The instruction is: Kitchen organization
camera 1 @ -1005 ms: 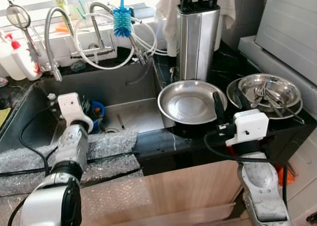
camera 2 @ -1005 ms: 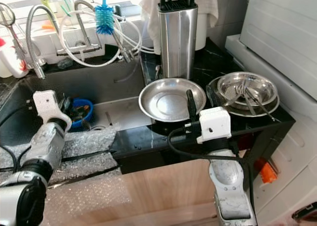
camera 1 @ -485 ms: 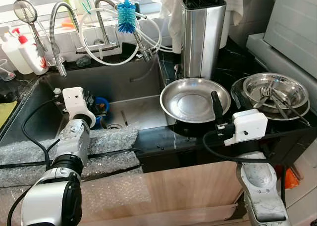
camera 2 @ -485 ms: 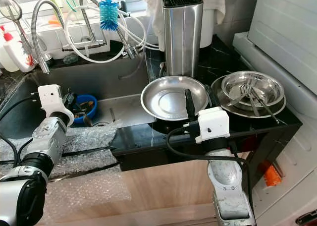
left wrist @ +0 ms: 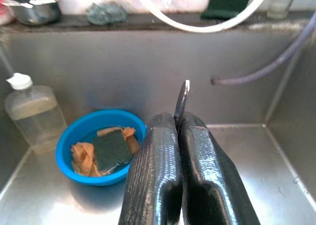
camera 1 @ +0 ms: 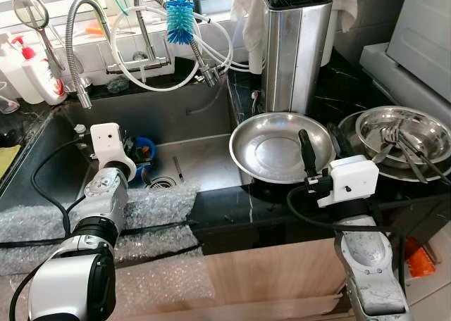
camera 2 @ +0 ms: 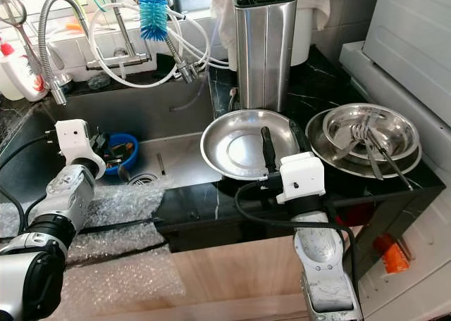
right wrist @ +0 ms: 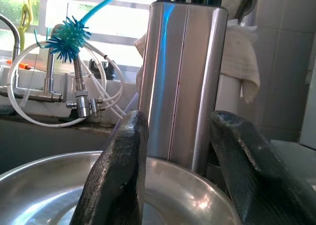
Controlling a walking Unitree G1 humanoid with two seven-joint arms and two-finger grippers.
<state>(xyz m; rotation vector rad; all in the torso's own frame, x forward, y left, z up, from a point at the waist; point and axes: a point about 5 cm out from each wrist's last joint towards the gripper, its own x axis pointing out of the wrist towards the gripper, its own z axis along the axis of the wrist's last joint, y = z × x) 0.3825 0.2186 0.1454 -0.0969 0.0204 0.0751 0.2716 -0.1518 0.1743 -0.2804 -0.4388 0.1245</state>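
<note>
My left gripper hangs over the steel sink and is shut on a thin metal utensil whose tip sticks out past the fingertips. Just beyond it a blue bowl holds a green sponge and scraps. My right gripper is open at the near rim of a wide steel dish on the black counter, one finger over the dish and one beside it. A stack of steel plates with cutlery in it sits to the right.
A steel knife block stands behind the dish. Faucets, hoses and a blue bottle brush crowd the sink's back. A clear bottle stands in the sink. Bubble wrap covers its front edge.
The whole view has shifted slightly, so the camera moved. The left gripper is still over the sink, and the right one has moved a little left, further over the dish.
</note>
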